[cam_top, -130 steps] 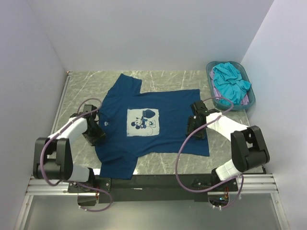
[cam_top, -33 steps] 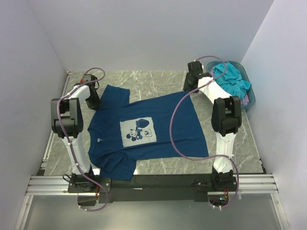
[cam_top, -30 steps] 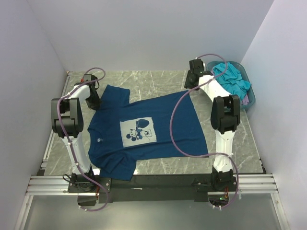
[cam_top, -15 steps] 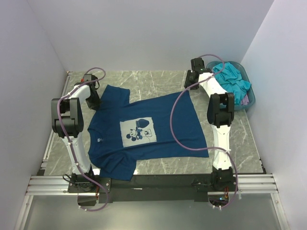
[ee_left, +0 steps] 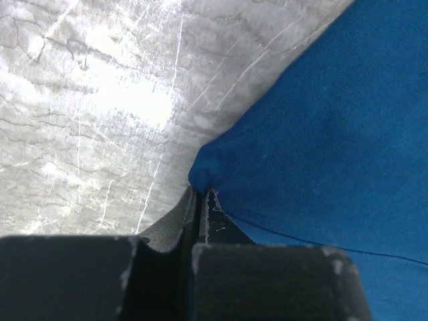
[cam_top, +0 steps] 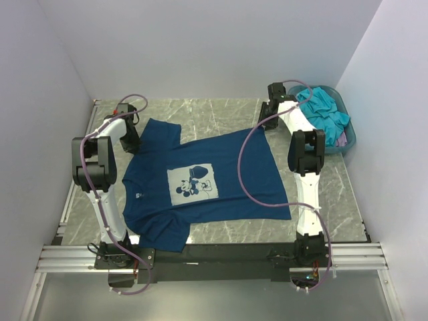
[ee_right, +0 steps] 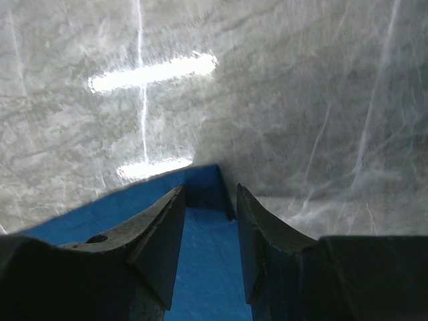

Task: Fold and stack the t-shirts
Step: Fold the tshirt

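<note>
While the overhead view shows the navy t-shirt spread flat on the table and a turquoise one heaped in the basket, only the wrist cameras reveal the grips. Left wrist: the left gripper is clenched on a pinch of the shirt's edge. Right wrist: the right gripper is half spread, released, straddling a shirt corner.

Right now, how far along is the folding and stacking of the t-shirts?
Done: the dark navy cloth t-shirt lies spread flat, print up, on the grey marble table. In hand: the left gripper is shut on its far left edge; the right gripper straddles the far right corner, open. Left: every fold, plus the turquoise t-shirt and pale lilac t-shirt crumpled in the teal plastic basket.
</note>
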Controlling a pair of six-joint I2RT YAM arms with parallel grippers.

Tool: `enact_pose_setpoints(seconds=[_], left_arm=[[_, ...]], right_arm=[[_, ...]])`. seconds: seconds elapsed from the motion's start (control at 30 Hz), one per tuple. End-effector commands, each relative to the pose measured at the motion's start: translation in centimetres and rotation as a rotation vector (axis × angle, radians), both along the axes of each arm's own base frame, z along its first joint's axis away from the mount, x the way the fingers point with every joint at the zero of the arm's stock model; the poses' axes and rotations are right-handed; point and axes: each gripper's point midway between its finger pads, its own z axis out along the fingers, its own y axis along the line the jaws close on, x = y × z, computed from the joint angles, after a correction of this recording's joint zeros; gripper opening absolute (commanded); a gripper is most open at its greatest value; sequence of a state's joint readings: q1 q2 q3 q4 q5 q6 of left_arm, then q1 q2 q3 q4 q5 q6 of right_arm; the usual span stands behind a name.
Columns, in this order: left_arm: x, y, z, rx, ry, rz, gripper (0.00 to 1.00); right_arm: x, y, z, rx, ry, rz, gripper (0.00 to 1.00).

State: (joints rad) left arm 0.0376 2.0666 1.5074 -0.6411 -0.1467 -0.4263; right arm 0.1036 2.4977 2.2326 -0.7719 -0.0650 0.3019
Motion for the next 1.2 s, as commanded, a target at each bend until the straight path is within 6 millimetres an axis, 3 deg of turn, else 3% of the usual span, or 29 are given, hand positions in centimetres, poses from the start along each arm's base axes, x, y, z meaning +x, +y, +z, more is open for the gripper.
enact_pose_setpoints(seconds=[0.0,0.27,0.37,0.5,0.63,0.83,1.0,1.17], left_arm=[[-1.5,-0.8,-2.9,-0.018,0.088,-0.028,0.01],[-1.6,-0.7,-2.9,-0.012,0.089,-0.026,0.01],[-1.6,-0.8,-3.0,-0.014,0.09,-0.03,0.01],[-1.6,-0.8,-3.1,-0.013,0.093,-0.032,0.01],[-1.0,-0.5,-2.3,-0.001,0.064,-0.027,0.01],[0.9,0.8,0.9,0.025,-0.042,0.013,0.01],[2.6,1.1,2.7,0.004,-0.111,0.019,0.01],[4.2,0.8,3.8,-0.018,-0.152,0.0,0.01]], right_arm=[[-0.5,-0.1,-0.2,0.011,0.03,0.0,0.44],[-0.6,0.2,-0.6,0.022,0.045,0.019,0.4],[-0.5,0.2,-0.8,0.026,0.053,0.025,0.33],[-0.3,0.8,-0.6,0.05,0.044,0.042,0.13],[0.6,0.8,0.9,0.056,-0.023,0.04,0.01],[2.5,-1.2,6.1,0.031,-0.192,-0.032,0.0],[2.7,-4.1,8.2,0.081,-0.242,-0.111,0.0],[2.6,-4.1,9.3,0.103,-0.26,-0.082,0.0]])
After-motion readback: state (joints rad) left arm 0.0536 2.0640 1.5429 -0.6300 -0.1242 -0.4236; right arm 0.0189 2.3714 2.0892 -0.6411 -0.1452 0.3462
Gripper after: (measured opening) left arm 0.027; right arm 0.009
